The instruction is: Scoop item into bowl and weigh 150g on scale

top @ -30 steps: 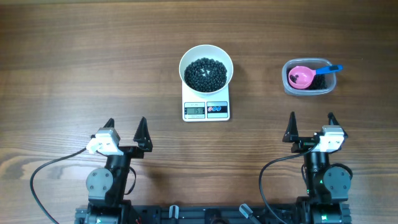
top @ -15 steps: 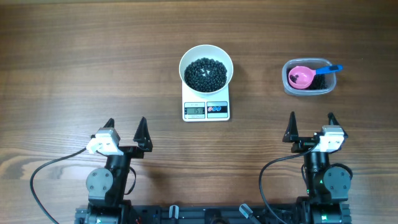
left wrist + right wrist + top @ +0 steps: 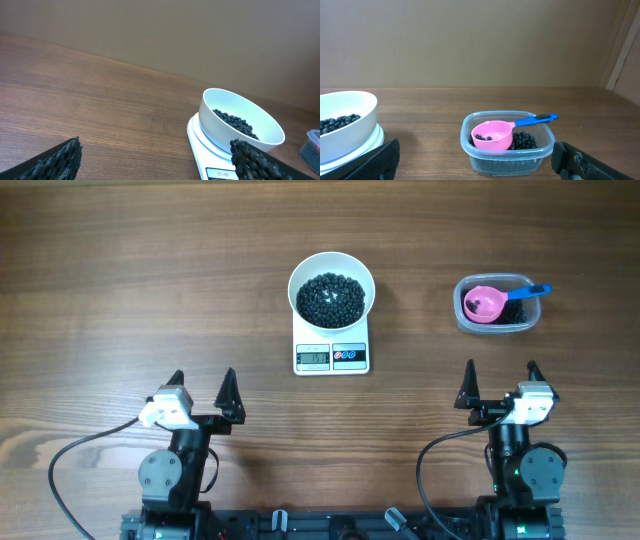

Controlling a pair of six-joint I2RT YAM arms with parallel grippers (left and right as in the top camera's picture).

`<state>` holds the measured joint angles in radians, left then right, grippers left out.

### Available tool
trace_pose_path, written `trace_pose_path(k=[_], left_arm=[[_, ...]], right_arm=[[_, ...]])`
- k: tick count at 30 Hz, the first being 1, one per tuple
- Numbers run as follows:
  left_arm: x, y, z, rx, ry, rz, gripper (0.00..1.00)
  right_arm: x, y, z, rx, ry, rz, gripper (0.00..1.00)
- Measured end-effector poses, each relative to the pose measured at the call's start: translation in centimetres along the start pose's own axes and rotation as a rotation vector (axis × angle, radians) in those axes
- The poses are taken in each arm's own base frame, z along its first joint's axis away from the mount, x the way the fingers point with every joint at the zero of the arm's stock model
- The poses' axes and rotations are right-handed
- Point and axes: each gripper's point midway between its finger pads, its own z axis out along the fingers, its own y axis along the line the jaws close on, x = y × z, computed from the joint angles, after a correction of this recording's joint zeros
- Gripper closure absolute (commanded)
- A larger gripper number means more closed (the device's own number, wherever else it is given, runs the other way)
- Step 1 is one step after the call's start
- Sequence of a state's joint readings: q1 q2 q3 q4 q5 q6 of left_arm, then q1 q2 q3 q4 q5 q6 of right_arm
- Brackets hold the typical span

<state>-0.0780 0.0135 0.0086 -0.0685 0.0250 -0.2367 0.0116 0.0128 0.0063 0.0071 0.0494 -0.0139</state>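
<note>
The left pincer [image 3: 203, 380] and right pincer [image 3: 500, 373] stand fully open, holding nothing. The bowl [image 3: 331, 260] of beads [image 3: 330, 300] sits on the scale [image 3: 332, 366], ahead-right of the left pincer and ahead-left of the right, so its load registers. The digits are unreadable. The scoop [image 3: 482, 303] rests in the tub [image 3: 462, 320] directly ahead of the right pincer, handy for scooping.

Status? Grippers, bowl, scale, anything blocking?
Both open, empty: left gripper, right gripper. Beads in bowl, bowl on scale. Pink scoop resting in tub; nothing in the way.
</note>
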Motion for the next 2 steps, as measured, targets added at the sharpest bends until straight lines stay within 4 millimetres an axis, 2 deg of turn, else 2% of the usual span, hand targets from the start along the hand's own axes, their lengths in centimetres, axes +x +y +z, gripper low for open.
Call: trace_pose_path(k=[2], left_arm=[[0.0, -0.01, 0.0, 0.0, 0.0, 0.0, 0.0]], right_arm=[[0.0, 0.0, 0.0, 0.0, 0.0, 0.0, 0.0]])
